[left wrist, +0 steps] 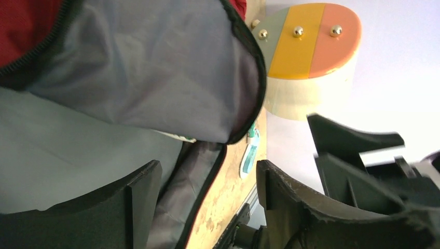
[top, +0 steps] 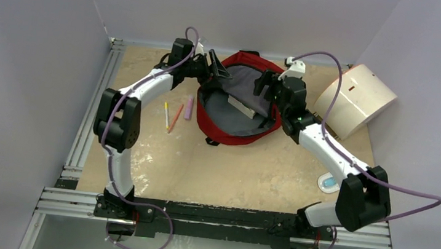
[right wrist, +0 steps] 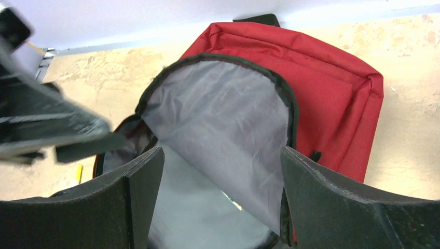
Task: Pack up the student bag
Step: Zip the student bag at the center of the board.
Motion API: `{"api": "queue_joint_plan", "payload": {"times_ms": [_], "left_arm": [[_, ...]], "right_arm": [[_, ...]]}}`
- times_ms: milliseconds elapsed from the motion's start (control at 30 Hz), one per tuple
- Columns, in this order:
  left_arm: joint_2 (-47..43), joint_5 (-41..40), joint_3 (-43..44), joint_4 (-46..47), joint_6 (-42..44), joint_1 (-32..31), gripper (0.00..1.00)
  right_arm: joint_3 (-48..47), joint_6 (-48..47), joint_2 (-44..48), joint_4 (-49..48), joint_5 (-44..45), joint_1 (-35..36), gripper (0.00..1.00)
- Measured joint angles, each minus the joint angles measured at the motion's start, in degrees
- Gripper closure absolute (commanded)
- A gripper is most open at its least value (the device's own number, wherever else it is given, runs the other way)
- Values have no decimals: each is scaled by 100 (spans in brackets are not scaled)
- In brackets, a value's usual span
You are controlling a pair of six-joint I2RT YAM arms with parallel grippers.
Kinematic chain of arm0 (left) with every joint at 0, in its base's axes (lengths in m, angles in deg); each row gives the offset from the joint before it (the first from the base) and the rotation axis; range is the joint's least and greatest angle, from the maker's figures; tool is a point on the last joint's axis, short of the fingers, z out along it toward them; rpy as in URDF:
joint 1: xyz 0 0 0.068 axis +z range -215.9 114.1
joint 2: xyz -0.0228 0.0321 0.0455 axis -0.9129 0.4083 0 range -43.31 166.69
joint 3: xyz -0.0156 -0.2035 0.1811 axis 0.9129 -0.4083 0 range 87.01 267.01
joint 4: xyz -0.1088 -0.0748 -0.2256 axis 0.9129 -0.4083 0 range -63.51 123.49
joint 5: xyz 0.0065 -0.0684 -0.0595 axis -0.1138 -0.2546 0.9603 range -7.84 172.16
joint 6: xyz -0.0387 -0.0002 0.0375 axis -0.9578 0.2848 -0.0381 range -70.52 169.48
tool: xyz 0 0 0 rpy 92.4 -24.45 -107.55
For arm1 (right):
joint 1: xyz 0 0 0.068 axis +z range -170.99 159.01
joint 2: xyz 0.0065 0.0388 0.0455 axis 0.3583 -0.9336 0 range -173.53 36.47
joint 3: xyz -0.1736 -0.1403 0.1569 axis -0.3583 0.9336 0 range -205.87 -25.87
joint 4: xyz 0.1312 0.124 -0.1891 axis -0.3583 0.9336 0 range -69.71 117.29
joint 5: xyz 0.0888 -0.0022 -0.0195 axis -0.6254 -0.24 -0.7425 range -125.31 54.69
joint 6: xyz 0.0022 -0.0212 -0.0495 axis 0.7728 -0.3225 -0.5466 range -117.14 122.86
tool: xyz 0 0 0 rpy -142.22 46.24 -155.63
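The student bag (top: 236,129) lies open at the back middle of the table, dark red with a grey lining, its flap folded up. A flat pale item (top: 243,107) rests inside it. My left gripper (top: 216,68) hovers at the bag's left rim, and in the left wrist view it (left wrist: 207,181) stands open with nothing between its fingers, the lining (left wrist: 145,67) just beyond. My right gripper (top: 264,83) is over the bag's right rim. In its wrist view it (right wrist: 222,171) stands open above the grey flap, beside the red fabric (right wrist: 332,88).
Two pens (top: 170,117) and a pink marker (top: 188,107) lie left of the bag. A white rounded box (top: 357,98) stands at the back right, its coloured end (left wrist: 306,46) showing. A small blue and white item (top: 328,183) lies near the right arm.
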Motion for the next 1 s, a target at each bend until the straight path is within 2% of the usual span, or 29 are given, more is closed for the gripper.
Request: {"api": "queue_joint_plan", "payload": {"times_ms": [367, 500, 700, 1000], "left_arm": [[-1587, -680, -1178, -632, 754, -2, 33], [-1687, -1246, -1425, -1088, 1193, -2, 33], [-1862, -1943, -1775, -1534, 1530, -37, 34], [-1923, -2337, -1784, -1587, 1661, -271, 34]], "right_arm": [[-1633, 402, -1180, 1200, -525, -804, 17], [-2371, 396, -1821, 1526, -824, -1034, 17], [-2999, 374, -2542, 2009, -1106, -1158, 17], [-3628, 328, -3357, 2420, -1683, -1360, 16]]}}
